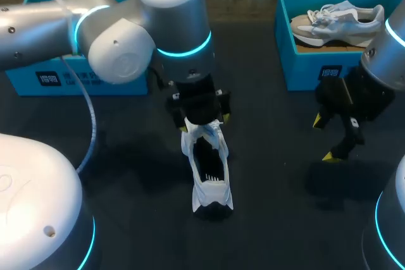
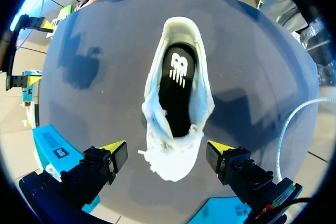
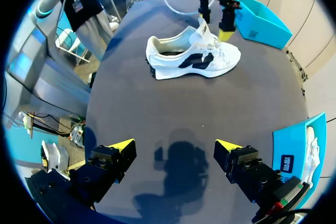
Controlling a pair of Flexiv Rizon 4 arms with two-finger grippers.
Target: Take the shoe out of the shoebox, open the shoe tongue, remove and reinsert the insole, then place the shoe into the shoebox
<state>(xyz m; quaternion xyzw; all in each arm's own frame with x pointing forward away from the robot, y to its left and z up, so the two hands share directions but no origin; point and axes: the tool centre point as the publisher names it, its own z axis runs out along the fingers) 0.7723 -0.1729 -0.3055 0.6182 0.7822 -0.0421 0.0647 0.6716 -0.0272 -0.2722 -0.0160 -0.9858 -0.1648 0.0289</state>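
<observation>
Far left, a blue shoebox sat on the dark tabletop. The left gripper hung over mid-table, fingers spread wide and holding nothing, one on each side of the laced front of the white shoe. That shoe stood upright on its sole, long axis running far to near. Its toe pointed away from the robot, under the gripper, and its heel pointed toward the robot, with the black insole showing in the opening. To the right, the right gripper hovered above bare tabletop, wide open and empty. Beyond it, a second blue shoebox held a pale shoe.
</observation>
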